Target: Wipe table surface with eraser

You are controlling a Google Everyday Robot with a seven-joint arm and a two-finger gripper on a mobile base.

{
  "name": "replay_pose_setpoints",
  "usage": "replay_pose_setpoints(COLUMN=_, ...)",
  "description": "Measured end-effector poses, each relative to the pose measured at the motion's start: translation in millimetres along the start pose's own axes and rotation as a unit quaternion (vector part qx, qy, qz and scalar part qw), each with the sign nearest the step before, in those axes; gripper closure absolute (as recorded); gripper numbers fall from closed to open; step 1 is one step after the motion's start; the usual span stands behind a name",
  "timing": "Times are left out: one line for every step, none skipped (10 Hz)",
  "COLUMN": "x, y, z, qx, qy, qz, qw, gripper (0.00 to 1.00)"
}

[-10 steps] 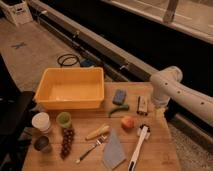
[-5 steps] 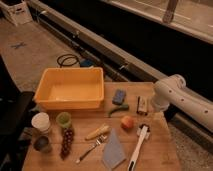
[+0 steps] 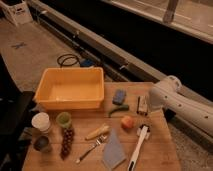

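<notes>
The eraser (image 3: 142, 104), a small oblong block with a pale top and dark edges, lies on the light brown wooden table surface (image 3: 157, 145) near its right back edge. My gripper (image 3: 149, 102) sits at the end of the white arm that reaches in from the right. It is low over the table, right beside the eraser's right side. I cannot tell whether it touches the eraser.
A blue sponge (image 3: 119, 96) and a green pepper (image 3: 118, 110) lie left of the eraser. An orange fruit (image 3: 127, 122), a white-handled brush (image 3: 137, 148), a blue cloth (image 3: 114, 151), a fork, grapes and cups fill the front. A yellow tub (image 3: 70, 72) stands back left.
The white arm has moved a little left, bringing the gripper closer to the eraser. The objects on the table have not moved.
</notes>
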Motion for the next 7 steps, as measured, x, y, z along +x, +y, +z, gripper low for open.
replay_pose_setpoints(x=-0.6, y=-0.5, z=-0.2, qx=0.000, qy=0.000, qz=0.000, qw=1.0000, gripper=0.35)
replay_pose_setpoints(x=0.1, y=-0.1, z=-0.1, qx=0.000, qy=0.000, qz=0.000, qw=1.0000, gripper=0.35)
replay_pose_setpoints(x=1.2, y=0.3, z=-0.4, qx=0.000, qy=0.000, qz=0.001, qw=1.0000, gripper=0.35)
replay_pose_setpoints(x=1.6, y=0.4, z=-0.5, qx=0.000, qy=0.000, qz=0.002, qw=1.0000, gripper=0.35)
replay_pose_setpoints(x=1.1, y=0.2, z=-0.3, qx=0.000, qy=0.000, qz=0.001, qw=1.0000, gripper=0.35)
replay_pose_setpoints(x=-0.1, y=-0.5, z=-0.2, qx=0.000, qy=0.000, qz=0.000, qw=1.0000, gripper=0.35)
replay_pose_setpoints(x=-0.6, y=-0.8, z=-0.2, qx=0.000, qy=0.000, qz=0.000, qw=1.0000, gripper=0.35)
